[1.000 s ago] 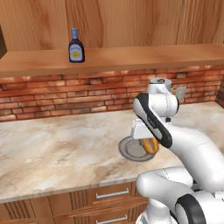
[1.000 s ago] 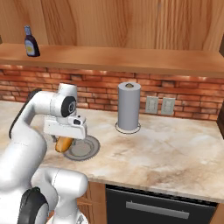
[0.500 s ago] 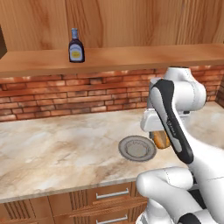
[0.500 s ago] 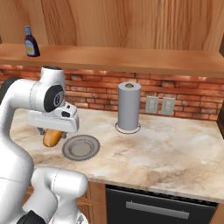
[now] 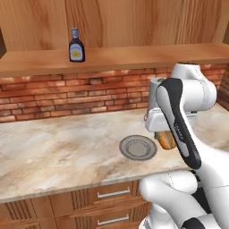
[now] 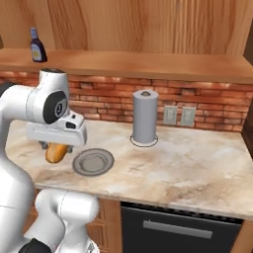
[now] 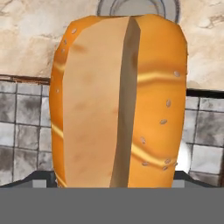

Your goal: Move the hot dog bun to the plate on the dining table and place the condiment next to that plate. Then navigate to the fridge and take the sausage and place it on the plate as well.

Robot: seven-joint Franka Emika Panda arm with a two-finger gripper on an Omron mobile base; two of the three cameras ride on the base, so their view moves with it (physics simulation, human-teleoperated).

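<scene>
Bun [image 7: 118, 100] sits in the gripper [image 6: 57, 148], which is clamped on it with the jaws spread wide around its sides. In the hand view the bun stands on end, its pale cut seam running up the middle and a few seeds on the orange crust, with the bench edge and grey floor tiles behind it. From the left base view the bun [image 5: 167, 140] hangs under the hand, clear of the marble bench [image 5: 58, 147] and just beside the right edge of a grey plate [image 5: 137, 147]. From the right base view the same bun [image 6: 57, 152] shows to the left of the grey plate [image 6: 93, 161], above the bench top and not touching it.

The grey plate lies flat near the front edge of the bench, with nothing on it.

The condiment [image 5: 76, 46] stands upright on the wooden shelf [image 5: 134, 56] above the brick wall, well apart from the gripper; in the right base view it [image 6: 37, 46] stands at the shelf's far left.

A paper towel roll [image 6: 145, 116] stands upright on the bench to the right of the grey plate, in front of two wall sockets [image 6: 179, 116]. Wooden drawers [image 5: 107, 197] run below the bench, and a dark oven front [image 6: 183, 227] sits under it further right.
</scene>
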